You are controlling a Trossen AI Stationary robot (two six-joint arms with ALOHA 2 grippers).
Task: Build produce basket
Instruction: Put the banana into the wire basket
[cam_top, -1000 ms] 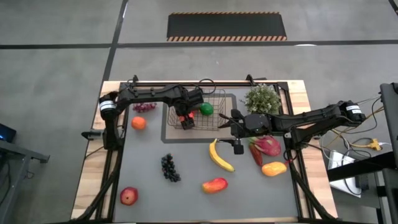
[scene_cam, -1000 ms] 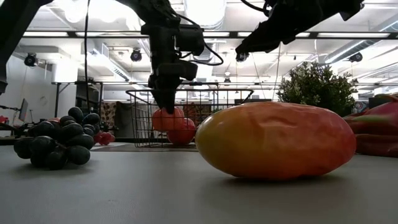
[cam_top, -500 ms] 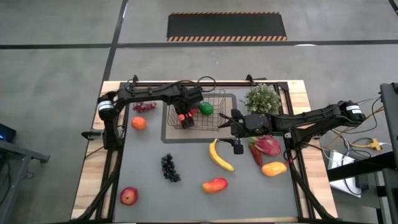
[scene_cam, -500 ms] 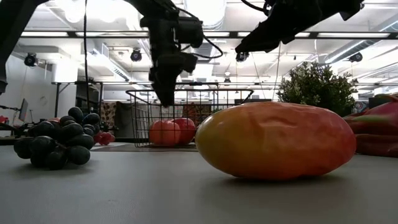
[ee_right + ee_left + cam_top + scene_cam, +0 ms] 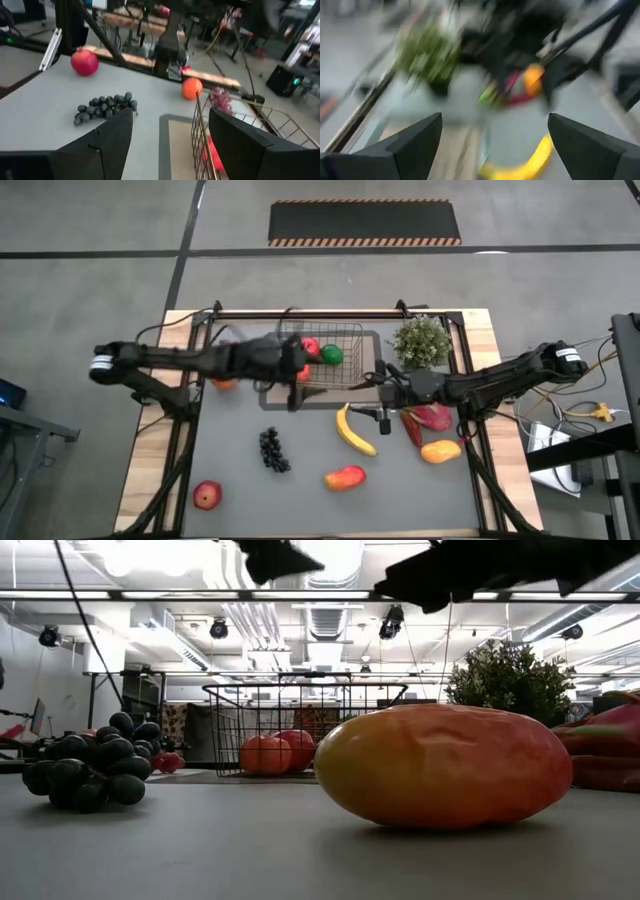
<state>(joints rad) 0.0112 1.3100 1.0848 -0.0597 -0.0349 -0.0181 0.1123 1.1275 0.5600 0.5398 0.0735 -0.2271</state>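
— Checking the left gripper (image 5: pixel 495 117): fingers spread, nothing between, hanging over the near-left corner of the basket (image 5: pixel 335 327).
— Right gripper (image 5: pixel 171 112)?
— Spread and empty too, just beside the banana (image 5: pixel 353 430).
— Produce?
— Red apples (image 5: pixel 280 752) and green pepper (image 5: pixel 332 354) inside the basket; banana, grapes (image 5: pixel 272 448) and mangoes (image 5: pixel 345 478) out on the table.
— Risks?
— Likely snagging the wire rim and tipping the basket. Possibly bumping arms too, with both crowded near the middle.

Grey table (image 5: pixel 240 490), banana (image 5: pixel 354 431), grapes (image 5: pixel 272 449), perhaps mango (image 5: pixel 345 477)
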